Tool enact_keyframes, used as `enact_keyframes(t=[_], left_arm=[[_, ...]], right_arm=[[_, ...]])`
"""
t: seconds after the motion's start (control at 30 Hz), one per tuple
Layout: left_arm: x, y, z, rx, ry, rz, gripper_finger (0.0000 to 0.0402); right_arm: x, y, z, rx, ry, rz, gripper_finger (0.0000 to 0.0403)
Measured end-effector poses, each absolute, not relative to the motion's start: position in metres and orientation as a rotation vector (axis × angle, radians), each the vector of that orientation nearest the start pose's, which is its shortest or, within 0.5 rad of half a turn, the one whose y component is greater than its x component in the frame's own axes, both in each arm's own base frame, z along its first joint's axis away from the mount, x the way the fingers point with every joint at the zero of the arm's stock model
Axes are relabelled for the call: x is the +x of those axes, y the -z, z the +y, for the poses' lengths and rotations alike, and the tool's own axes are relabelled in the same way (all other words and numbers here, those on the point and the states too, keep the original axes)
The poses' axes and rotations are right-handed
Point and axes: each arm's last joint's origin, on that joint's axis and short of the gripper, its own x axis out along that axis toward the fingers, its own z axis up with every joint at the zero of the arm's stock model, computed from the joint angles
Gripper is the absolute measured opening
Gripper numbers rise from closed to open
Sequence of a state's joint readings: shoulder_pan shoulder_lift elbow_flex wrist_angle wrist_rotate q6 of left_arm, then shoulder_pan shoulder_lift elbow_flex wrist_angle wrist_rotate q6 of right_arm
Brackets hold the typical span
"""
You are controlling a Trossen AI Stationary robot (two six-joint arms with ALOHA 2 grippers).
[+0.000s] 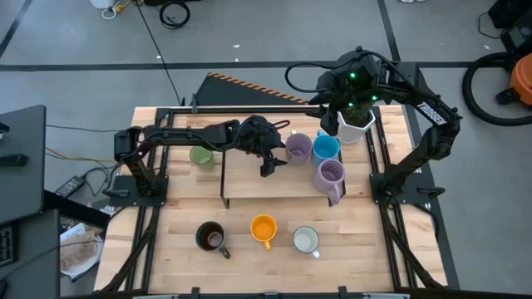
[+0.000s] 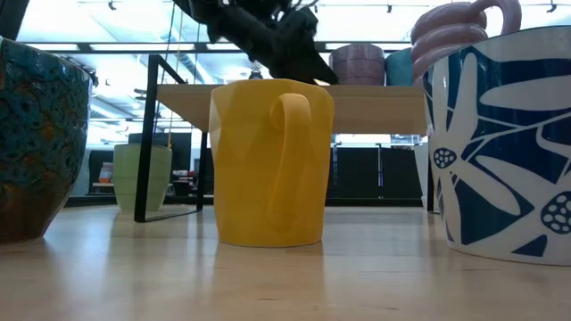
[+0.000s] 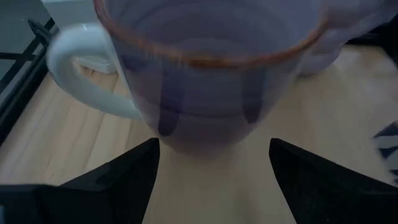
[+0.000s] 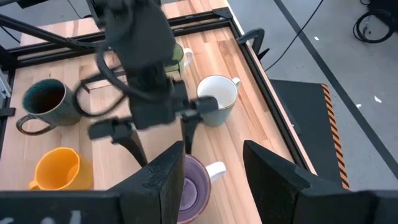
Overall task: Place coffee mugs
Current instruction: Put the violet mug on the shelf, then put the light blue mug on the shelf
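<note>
- My left claw is released, its two fingers spread wide with nothing between them. It hangs over the raised shelf in the middle of the table.
- The lavender mug stands upright on that shelf, just beyond the fingertips on the side toward the right arm. In the left wrist view it sits centred in the gap, close ahead but not yet inside it. I cannot tell whether either finger touches it.
- The mug's white handle sticks out sideways to my line of approach, outside one finger. I judge that a straight advance puts the fingers across the round body and not on the handle.
- The left arm is the nearer arm. My right claw hangs near the back right of the table, by the white planter, fingers apart and empty.
- Surface: a smooth pale wood board on a black frame, level.
- Room is tight on the far side. The blue mug stands just beside the lavender mug, and the taller lavender mug is near. Pushing forward could knock either one.
- Other mugs stand well apart: the green mug on the table to the left, and the brown mug, the orange mug and the pale mug along the front.
</note>
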State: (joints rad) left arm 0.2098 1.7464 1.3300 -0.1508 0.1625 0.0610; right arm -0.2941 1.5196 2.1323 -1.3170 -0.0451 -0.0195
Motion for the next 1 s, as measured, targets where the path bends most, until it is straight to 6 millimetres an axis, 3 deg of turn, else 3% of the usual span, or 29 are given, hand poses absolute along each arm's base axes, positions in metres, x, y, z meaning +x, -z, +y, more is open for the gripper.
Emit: enact_keyframes(t=[0.17,0.3,0.67,1.0], left_arm=[[0.372,-0.287,0.078,-0.044,-0.046,0.564,0.0311],[0.353,-0.296,0.09,-0.098,-0.096,0.622,0.0311],[0.317,-0.283,0.149,-0.347,-0.295,0.784,0.0311],[0.306,-0.273,0.172,-0.371,-0.367,0.838,0.0288]], right_arm=[[0.236,-0.495,-0.071,0.074,0.251,0.7,0.0169],[0.237,-0.496,-0.073,0.051,0.266,0.68,0.0169],[0.24,-0.502,-0.077,0.002,0.277,0.613,0.0169],[0.241,-0.504,-0.077,-0.008,0.278,0.595,0.0169]])
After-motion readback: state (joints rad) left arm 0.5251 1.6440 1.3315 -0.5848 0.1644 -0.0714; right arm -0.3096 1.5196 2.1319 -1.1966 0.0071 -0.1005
